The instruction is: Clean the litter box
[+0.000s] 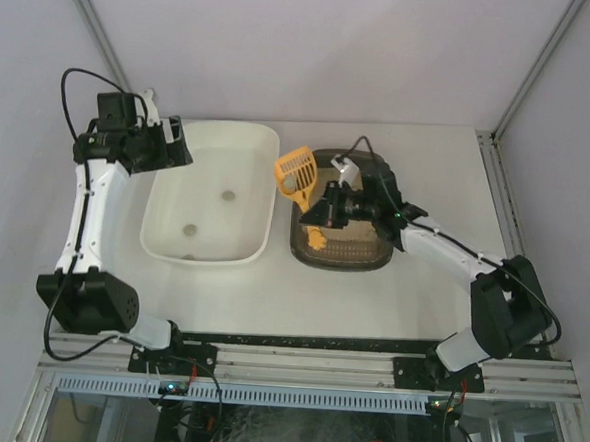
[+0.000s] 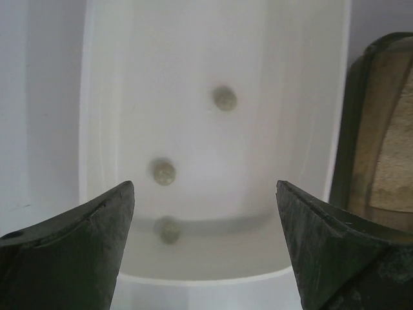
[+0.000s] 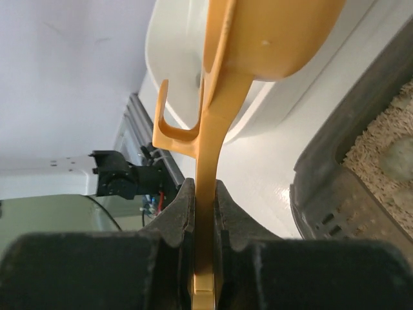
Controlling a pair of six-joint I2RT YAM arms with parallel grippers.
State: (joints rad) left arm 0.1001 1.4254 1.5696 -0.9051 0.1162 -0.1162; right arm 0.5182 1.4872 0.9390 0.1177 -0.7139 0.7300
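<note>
The litter box [image 1: 339, 256], a dark tray of beige litter, sits right of centre on the table; its rim also shows in the left wrist view [image 2: 361, 129] and the right wrist view [image 3: 326, 187]. My right gripper [image 1: 328, 211] hovers over its left part, shut on the flat handle of an orange slotted scoop [image 1: 296, 175]. The handle [image 3: 208, 148] is clamped between the pads and the scoop head is raised toward the white tub. My left gripper [image 1: 172, 141] stands open over the tub's far left corner, with nothing between its fingers [image 2: 97, 245].
A cream-white tub [image 1: 209, 257] stands left of the litter box, a narrow strip of table between them. Small grey-green clumps [image 2: 224, 98] [image 2: 164, 172] lie on its floor. Frame posts and walls enclose the table at the back and sides.
</note>
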